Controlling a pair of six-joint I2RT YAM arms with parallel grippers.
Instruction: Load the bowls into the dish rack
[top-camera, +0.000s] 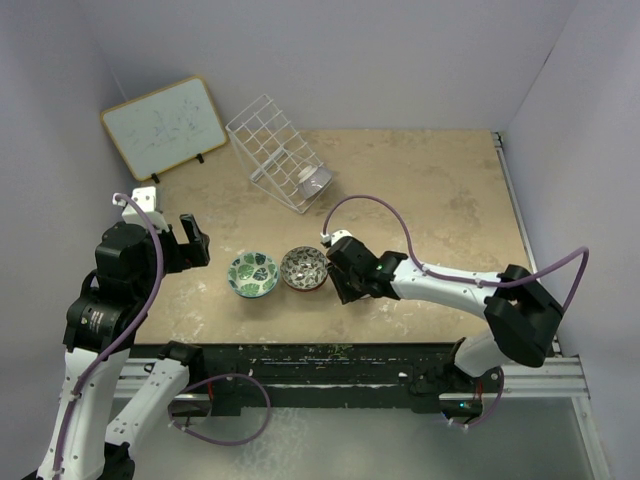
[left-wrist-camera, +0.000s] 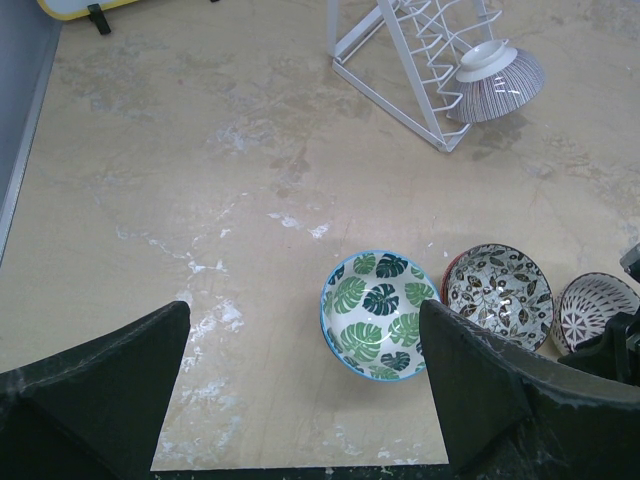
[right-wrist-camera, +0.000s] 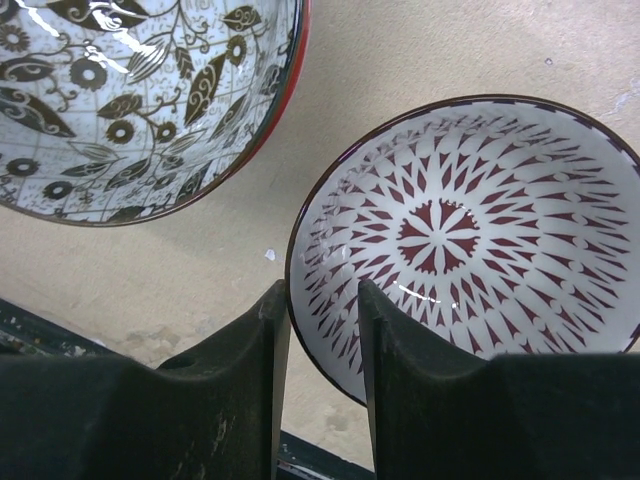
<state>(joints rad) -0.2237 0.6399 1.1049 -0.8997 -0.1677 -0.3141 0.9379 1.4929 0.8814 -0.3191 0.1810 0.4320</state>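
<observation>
The pink-purple bowl (right-wrist-camera: 480, 230) sits on the table; it also shows in the left wrist view (left-wrist-camera: 592, 308). My right gripper (right-wrist-camera: 323, 300) has its jaws close together astride the bowl's near rim, one finger outside and one inside. In the top view my right gripper (top-camera: 340, 278) hides this bowl. The grey-brown bowl (top-camera: 303, 268) and the green leaf bowl (top-camera: 253, 273) stand side by side to its left. A striped bowl (top-camera: 313, 181) rests on edge in the white wire dish rack (top-camera: 275, 148). My left gripper (top-camera: 195, 243) is open and empty, left of the green leaf bowl (left-wrist-camera: 380, 313).
A wood-framed whiteboard (top-camera: 165, 125) leans at the back left, beside the rack. The table's near edge runs just in front of the bowls. Grey walls close in the left, back and right sides.
</observation>
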